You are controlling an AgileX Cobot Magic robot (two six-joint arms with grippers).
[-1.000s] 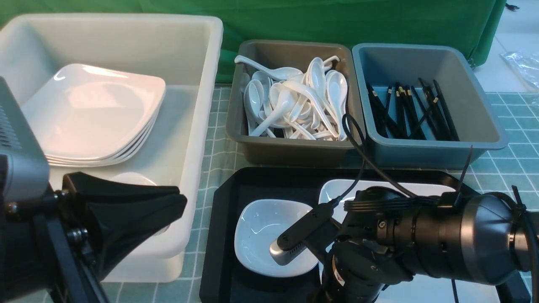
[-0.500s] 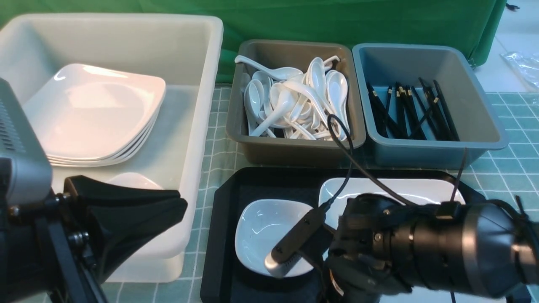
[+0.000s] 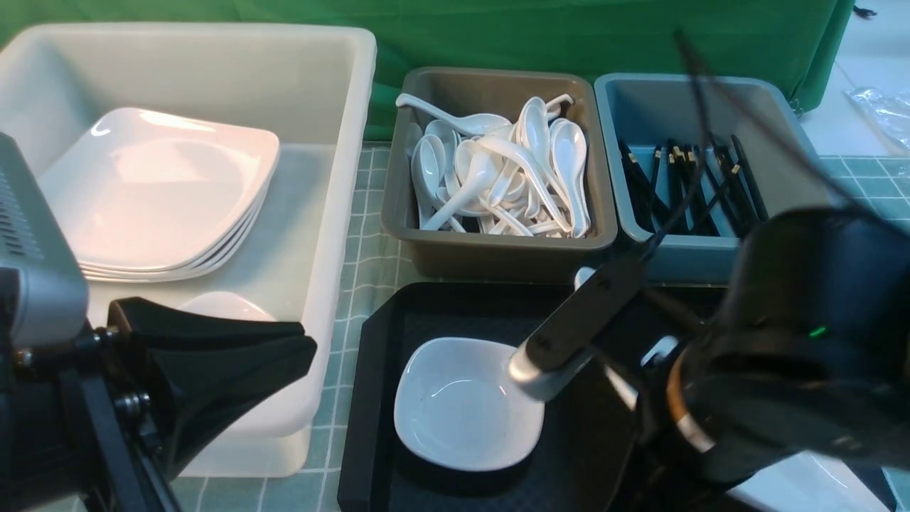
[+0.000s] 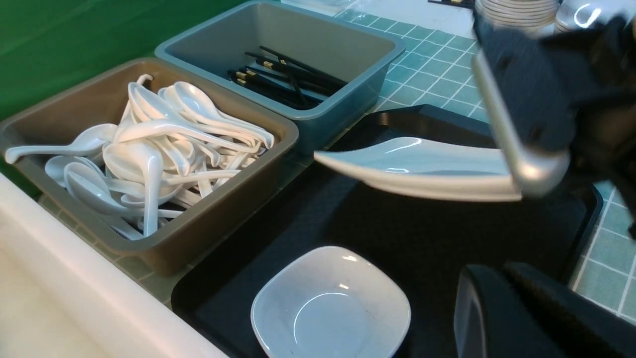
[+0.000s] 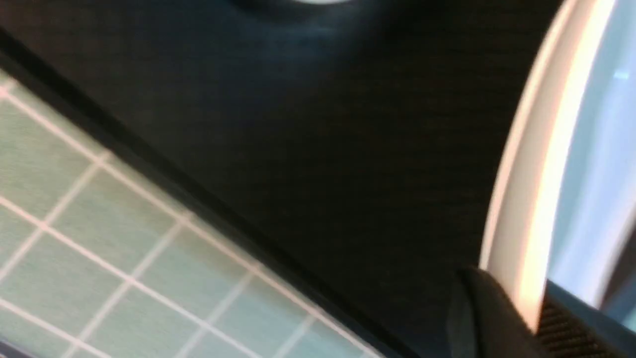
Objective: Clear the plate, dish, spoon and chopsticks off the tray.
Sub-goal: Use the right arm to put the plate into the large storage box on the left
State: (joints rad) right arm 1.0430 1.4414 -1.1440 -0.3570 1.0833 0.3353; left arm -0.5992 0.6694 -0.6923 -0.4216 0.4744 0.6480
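The black tray (image 3: 377,398) holds the small white dish (image 3: 466,402) at its near left; the dish also shows in the left wrist view (image 4: 330,303). The large white plate (image 4: 422,164) hangs tilted above the tray floor (image 4: 397,228). My right gripper (image 5: 534,308) is shut on the plate's rim (image 5: 541,199). In the front view my right arm (image 3: 796,355) hides that gripper, and only a bit of the plate (image 3: 817,487) shows below it. My left gripper (image 3: 302,348) is shut and empty, left of the tray. No spoon or chopsticks show on the tray.
A big white bin (image 3: 341,178) at the left holds a stack of white plates (image 3: 163,192) and a small dish (image 3: 227,302). Behind the tray stand a brown tub of white spoons (image 3: 498,171) and a blue-grey tub of black chopsticks (image 3: 697,188).
My right arm has risen and swung up to the right, lifting the plate from flat on the tray to tilted above it. The dish and my left arm have stayed put.
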